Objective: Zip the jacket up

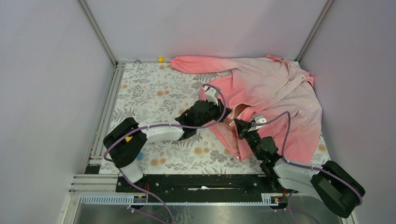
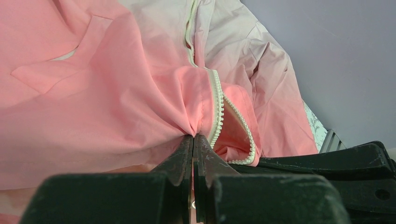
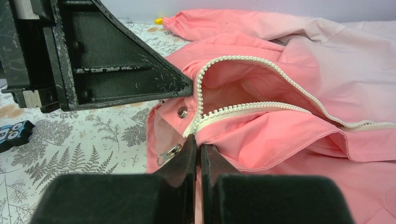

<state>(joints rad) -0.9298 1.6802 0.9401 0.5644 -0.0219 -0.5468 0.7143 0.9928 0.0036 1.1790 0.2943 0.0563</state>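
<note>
The pink jacket [image 1: 275,88] lies at the back right of the floral mat, its front open near the hem. My left gripper [image 1: 225,113] is shut on a fold of the jacket [image 2: 93,107] just beside the left row of white zipper teeth [image 2: 217,102]. My right gripper [image 1: 237,123] is shut on the jacket fabric [image 3: 289,135] at the lower end of the other white zipper row [image 3: 243,109]. The metal zipper pull [image 3: 169,154] hangs free just left of the right fingertips. The two grippers are close together at the hem opening.
The floral mat [image 1: 154,98] covers the table inside a white-walled enclosure. A small yellow item [image 1: 160,59] lies at the back edge. A small black owl-print item [image 3: 14,133] lies on the mat to the left. A metal snap [image 3: 182,111] sits by the zipper.
</note>
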